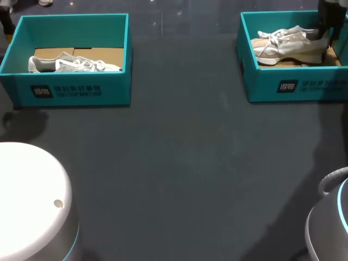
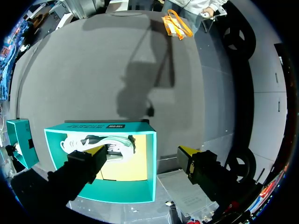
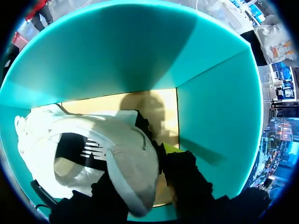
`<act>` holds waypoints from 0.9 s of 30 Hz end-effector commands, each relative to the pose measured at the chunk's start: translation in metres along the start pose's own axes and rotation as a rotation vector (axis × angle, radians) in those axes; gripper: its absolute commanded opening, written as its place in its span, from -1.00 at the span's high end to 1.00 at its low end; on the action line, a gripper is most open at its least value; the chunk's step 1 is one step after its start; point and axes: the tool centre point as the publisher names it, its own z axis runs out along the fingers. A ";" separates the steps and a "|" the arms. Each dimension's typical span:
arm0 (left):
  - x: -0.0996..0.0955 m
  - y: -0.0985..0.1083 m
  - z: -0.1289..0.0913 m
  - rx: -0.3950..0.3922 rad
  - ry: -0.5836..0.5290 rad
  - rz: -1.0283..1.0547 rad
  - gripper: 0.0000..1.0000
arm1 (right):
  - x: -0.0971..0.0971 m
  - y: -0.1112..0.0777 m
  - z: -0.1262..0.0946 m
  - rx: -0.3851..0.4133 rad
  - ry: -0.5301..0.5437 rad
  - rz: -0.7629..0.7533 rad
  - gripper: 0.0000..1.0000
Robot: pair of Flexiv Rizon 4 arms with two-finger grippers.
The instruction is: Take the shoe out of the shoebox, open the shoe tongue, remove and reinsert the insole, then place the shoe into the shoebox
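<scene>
**Q:** Where is the beige sneaker (image 1: 288, 46)?
**A:** In the teal shoebox (image 1: 261, 81) at 1 o'clock on the table (image 1: 179, 163), with its toe toward 9 o'clock. The right gripper (image 3: 140, 165) pinches its heel collar.
**Q:** And the left gripper (image 2: 142, 151)?
**A:** Its fingers are spread, above the second shoebox (image 1: 81, 89) at 11 o'clock. That box holds a grey sneaker (image 1: 70, 64).

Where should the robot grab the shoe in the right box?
Probably at the heel rim of the shoe, coming straight down from above: its opening faces up, and the shoebox walls block a reach from the sides.
</scene>
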 end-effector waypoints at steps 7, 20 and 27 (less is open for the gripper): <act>0.000 0.000 0.000 0.000 0.002 0.001 -1.00 | 0.000 -0.004 -0.017 -0.009 -0.028 0.016 1.00; 0.000 0.000 0.000 0.000 0.002 0.001 -1.00 | -0.027 -0.008 -0.042 -0.031 -0.105 0.050 1.00; 0.000 0.000 0.000 0.000 0.002 0.001 -1.00 | -0.035 -0.007 -0.060 -0.056 -0.117 0.047 1.00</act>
